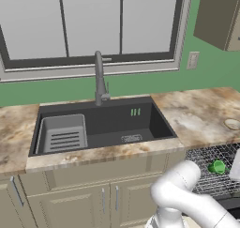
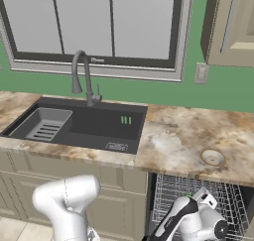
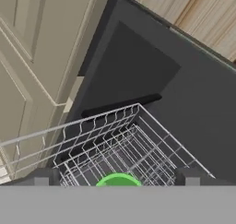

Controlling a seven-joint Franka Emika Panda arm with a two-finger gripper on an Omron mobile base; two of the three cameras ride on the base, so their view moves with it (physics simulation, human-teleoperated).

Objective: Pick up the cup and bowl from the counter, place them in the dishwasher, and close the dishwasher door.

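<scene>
The green cup (image 1: 217,166) stands in the dishwasher's grey wire rack (image 1: 208,159), low in the hand view as cup (image 3: 118,181). My gripper (image 3: 117,177) hovers just above it and is open, its two dark fingertips (image 3: 42,177) set wide apart on either side of the cup without touching it. The pale beige bowl (image 2: 213,157) sits on the marbled counter (image 2: 178,136) above the dishwasher, right of the sink. The dishwasher door (image 3: 184,94) hangs open, a flat dark grey panel beyond the rack.
A dark sink (image 1: 101,126) with a grey faucet (image 1: 99,79) and a drain tray is cut into the counter to the left. Beige cabinet doors (image 3: 32,80) flank the dishwasher's left side. My white arm (image 2: 67,200) rises in front of the cabinets.
</scene>
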